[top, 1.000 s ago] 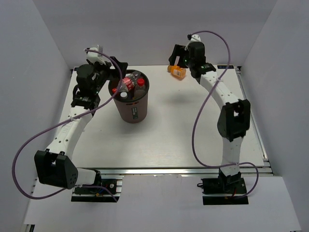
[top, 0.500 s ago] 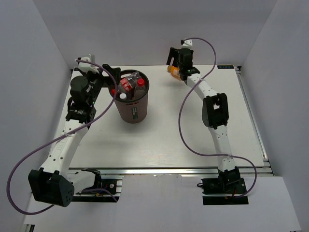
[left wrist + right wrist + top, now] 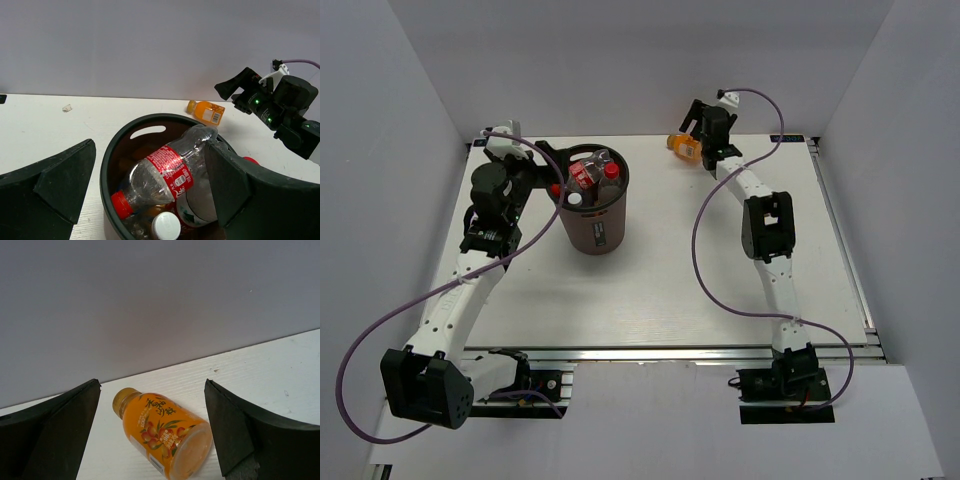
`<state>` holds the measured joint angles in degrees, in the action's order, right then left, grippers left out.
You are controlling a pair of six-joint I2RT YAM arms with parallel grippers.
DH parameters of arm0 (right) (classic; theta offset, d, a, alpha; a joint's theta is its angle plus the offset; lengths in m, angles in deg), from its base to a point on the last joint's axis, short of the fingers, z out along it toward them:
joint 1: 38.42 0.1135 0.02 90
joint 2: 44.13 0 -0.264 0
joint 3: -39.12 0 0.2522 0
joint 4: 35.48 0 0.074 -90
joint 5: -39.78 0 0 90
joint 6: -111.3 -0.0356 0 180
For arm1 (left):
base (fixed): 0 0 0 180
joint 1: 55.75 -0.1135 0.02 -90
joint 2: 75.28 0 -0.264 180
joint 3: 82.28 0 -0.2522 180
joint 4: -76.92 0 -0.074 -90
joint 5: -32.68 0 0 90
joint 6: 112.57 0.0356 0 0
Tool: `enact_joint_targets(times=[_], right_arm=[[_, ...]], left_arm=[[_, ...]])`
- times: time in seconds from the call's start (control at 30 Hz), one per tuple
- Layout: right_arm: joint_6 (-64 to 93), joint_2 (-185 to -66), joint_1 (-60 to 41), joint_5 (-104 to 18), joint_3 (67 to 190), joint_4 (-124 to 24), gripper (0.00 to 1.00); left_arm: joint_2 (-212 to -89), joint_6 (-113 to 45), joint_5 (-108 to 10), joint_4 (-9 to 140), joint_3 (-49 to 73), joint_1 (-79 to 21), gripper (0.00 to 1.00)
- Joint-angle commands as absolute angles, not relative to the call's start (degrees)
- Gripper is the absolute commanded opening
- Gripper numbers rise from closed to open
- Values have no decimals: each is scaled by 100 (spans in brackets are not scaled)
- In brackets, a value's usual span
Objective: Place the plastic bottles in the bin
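Observation:
The maroon-brown bin (image 3: 592, 232) stands left of centre and holds several plastic bottles; a clear one with a red cap and label (image 3: 160, 176) lies tilted on top, resting against the rim. My left gripper (image 3: 552, 172) is open beside the bin's left rim, its fingers (image 3: 60, 180) either side of the opening, holding nothing. An orange bottle (image 3: 684, 146) lies on its side at the back edge, also in the left wrist view (image 3: 206, 111). My right gripper (image 3: 703, 122) is open, just above and to the right of it, with the orange bottle (image 3: 162, 435) lying between the fingers (image 3: 227, 425), untouched.
Grey walls close in the back and both sides of the white table (image 3: 700, 270). A small scrap (image 3: 66, 107) lies on the table near the back wall. The right arm stretches far across the table toward the back edge.
My left gripper has shifted slightly left; the red-labelled bottle now rests in the bin. My right arm has stretched out, and its gripper has shifted slightly right, above and to the right of the orange bottle.

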<state>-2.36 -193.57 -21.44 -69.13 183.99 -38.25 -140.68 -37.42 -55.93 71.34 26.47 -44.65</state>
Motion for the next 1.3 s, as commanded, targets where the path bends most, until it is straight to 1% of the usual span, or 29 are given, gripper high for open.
enact_joint_targets(times=[0.0, 0.23, 0.53, 0.73, 0.8, 0.93, 1.07, 1.27], right_arm=[[-656, -19468, -2189, -6824, 18516, -3447, 89], [-823, -19644, -2189, -6270, 18516, -3350, 89], [-938, -19583, -2154, -5971, 18104, -3561, 89], [-437, -19398, -1917, -6251, 17962, -3631, 89], [-401, -19433, -1873, -6252, 17980, -3649, 89], [-462, -19591, -1803, -6313, 18191, -3965, 89], [-577, -19627, -1767, -6270, 18138, -4193, 89], [-665, -19556, -1759, -6612, 18200, -4519, 89]], left_arm=[[-13979, -3699, -5653, 7238, 2674, -4458, 98], [-13953, -3725, -5653, 7230, 2736, -4458, 98], [-13786, -3769, -5653, 7194, 2850, -4458, 98], [-13707, -3769, -5653, 7151, 2885, -4458, 98], [-13689, -3769, -5837, 7142, 2903, -4458, 98], [-13636, -3743, -5872, 7115, 2929, -4450, 98], [-13619, -3681, -5943, 7063, 2912, -4450, 98], [-13566, -3681, -6039, 7071, 2973, -4458, 98]])
